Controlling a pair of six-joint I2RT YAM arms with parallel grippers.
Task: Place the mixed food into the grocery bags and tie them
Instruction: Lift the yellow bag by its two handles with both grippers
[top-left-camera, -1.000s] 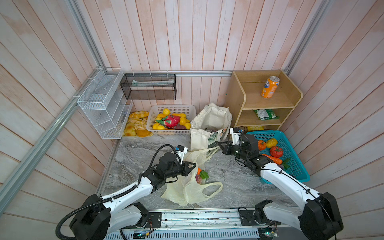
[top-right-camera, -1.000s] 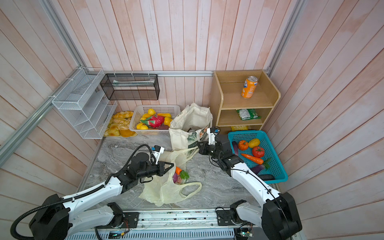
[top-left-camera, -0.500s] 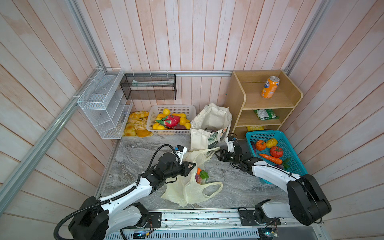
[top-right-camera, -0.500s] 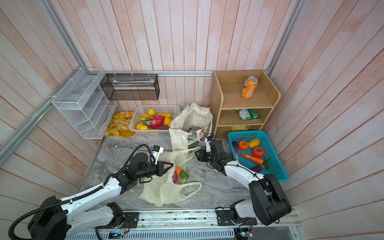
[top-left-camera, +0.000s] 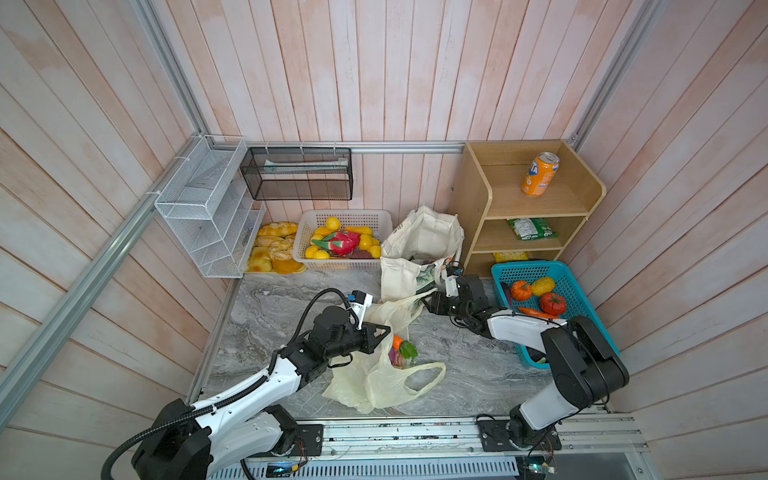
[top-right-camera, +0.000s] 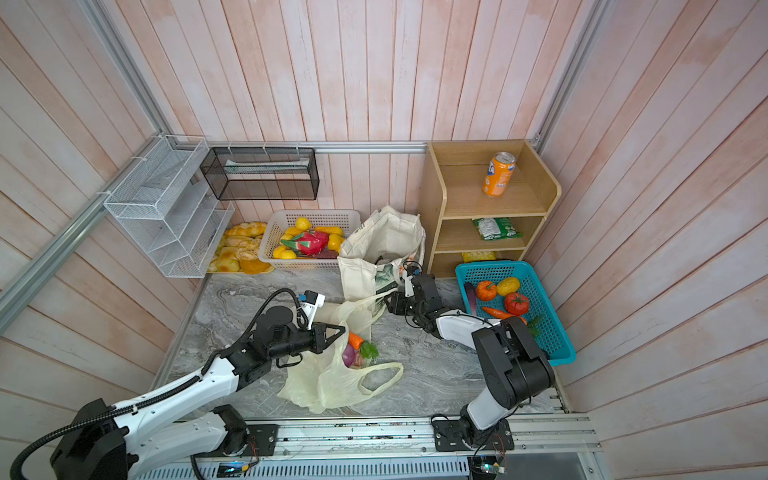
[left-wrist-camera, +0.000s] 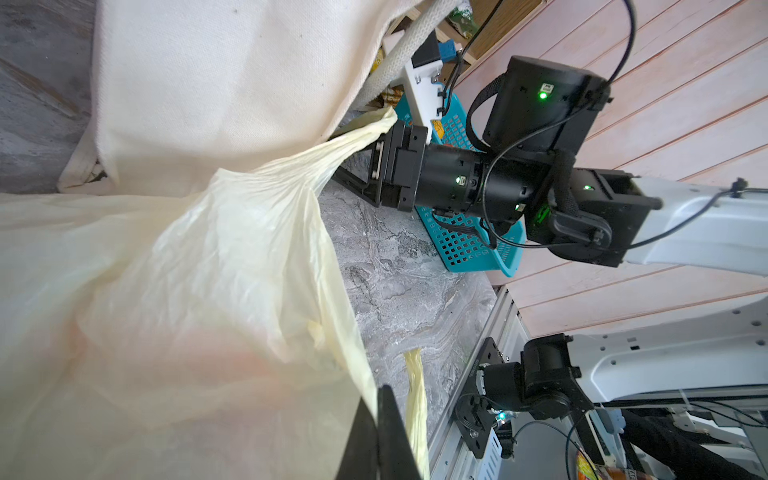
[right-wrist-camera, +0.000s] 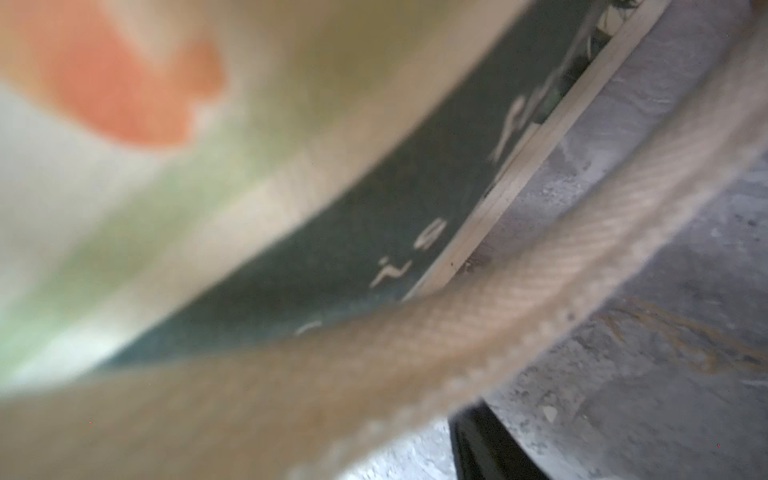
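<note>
Canvas tote (top-left-camera: 424, 237), leaf-printed: upright at the desk's (top-left-camera: 469, 365) 12 o'clock edge.
Plastic bag (top-left-camera: 374, 374), pale yellow: slumped mid-desk toward 6 o'clock, one handle stretched toward 1 o'clock.
Left pincer (top-left-camera: 386, 331): together, clamped on the bag's rim at its 9 o'clock side.
Right pincer (top-left-camera: 429, 306): jaws apart at the stretched handle's tip.
Orange, green and purple food (top-left-camera: 400, 350): inside the bag mouth.

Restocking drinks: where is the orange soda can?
In both top views, the orange soda can stands on the wooden shelf unit's top tier, back right.
</note>
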